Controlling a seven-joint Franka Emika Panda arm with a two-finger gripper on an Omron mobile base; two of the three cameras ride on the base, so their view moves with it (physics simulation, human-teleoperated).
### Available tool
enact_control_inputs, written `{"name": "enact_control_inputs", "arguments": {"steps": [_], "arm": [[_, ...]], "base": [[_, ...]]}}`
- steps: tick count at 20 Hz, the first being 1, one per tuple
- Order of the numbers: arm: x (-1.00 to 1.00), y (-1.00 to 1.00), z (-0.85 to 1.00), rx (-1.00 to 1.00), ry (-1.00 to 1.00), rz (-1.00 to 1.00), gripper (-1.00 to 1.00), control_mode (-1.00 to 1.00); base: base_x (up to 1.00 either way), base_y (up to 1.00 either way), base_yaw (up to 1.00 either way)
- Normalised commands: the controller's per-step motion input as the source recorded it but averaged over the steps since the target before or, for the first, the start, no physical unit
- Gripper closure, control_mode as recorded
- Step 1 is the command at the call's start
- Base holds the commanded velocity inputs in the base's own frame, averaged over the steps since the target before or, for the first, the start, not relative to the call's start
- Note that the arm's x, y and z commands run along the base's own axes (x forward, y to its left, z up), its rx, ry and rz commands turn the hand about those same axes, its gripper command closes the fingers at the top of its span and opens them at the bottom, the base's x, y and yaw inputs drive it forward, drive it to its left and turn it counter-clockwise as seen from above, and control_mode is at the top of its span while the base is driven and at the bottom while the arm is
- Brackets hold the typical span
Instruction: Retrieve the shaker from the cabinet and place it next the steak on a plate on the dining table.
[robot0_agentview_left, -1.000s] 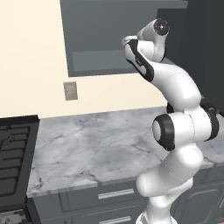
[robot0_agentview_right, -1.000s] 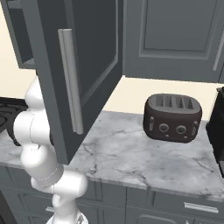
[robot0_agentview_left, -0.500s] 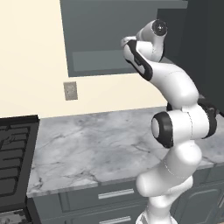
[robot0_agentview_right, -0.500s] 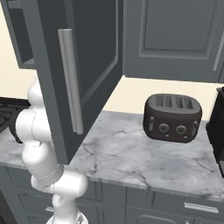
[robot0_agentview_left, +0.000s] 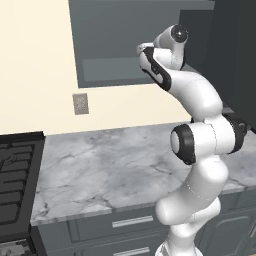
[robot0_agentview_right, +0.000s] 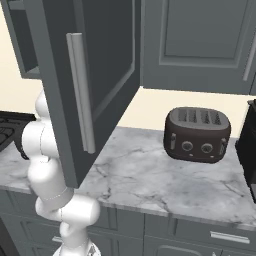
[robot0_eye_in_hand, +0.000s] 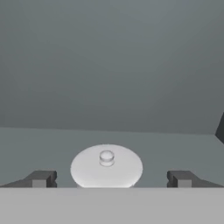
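Claw: your claw (robot0_eye_in_hand: 109, 179) is spread wide, one fingertip (robot0_eye_in_hand: 40, 179) on each side of the shaker, neither touching it.
Shaker: its pale top (robot0_eye_in_hand: 106, 166) sits between them, on the shelf in the cabinet (robot0_agentview_left: 125, 45).
Arm: you reach up into that recess.

Arm (robot0_agentview_left: 200, 150) raised high, wrist bent forward, fingers (robot0_eye_in_hand: 40, 179) wide apart

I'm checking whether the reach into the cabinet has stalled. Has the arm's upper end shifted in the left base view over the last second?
Yes, slightly. The arm's upper end has edged leftward, further across the cabinet opening, judged against the wall outlet, which stays put.
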Motion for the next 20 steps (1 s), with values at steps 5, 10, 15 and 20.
{"name": "enact_control_inputs", "arguments": {"steps": [5, 10, 15, 20], "arm": [[0.17, 0.0, -0.02, 0.0, 0.0, 0.0, 1.0, -1.0], [0.1, 0.0, 0.0, 0.0, 0.0, 0.0, 1.0, -1.0], [0.05, 0.0, 0.0, 0.0, 0.0, 0.0, 1.0, -1.0], [-0.71, 0.0, 0.05, 0.0, -0.26, 0.0, 1.0, -1.0]], "base": [[0.0, 0.0, 0.0], [0.0, 0.0, 0.0], [0.0, 0.0, 0.0], [0.0, 0.0, 0.0]]}}
